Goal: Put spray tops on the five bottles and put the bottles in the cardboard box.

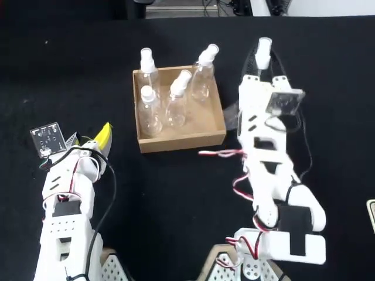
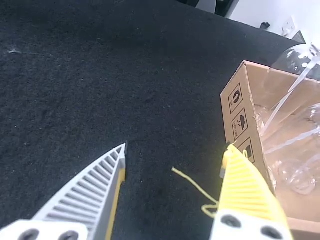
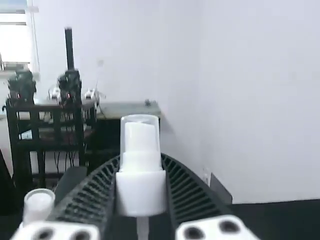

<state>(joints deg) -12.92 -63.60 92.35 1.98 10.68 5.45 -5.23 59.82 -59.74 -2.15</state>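
Note:
The cardboard box (image 1: 211,136) sits mid-table and holds several clear bottles (image 1: 176,99), all with white spray tops on. To the right of the box, my right gripper (image 1: 263,48) is raised and shut on a white spray top (image 1: 263,57). In the right wrist view that spray top (image 3: 141,170) stands upright between the black fingers (image 3: 187,192) of the gripper (image 3: 141,160), and a thin white stem hangs below it. My left gripper (image 1: 98,139) rests left of the box. In the left wrist view, this gripper (image 2: 177,146) is open and holds nothing, with the box wall (image 2: 242,115) close beside its yellow finger (image 2: 245,190).
A faint clear shape (image 1: 231,116) lies against the box's right wall, partly under the right arm. A thin yellow thread (image 2: 195,186) hangs from the yellow finger, between the left fingers. Another capped top (image 3: 39,204) pokes up beside the right gripper.

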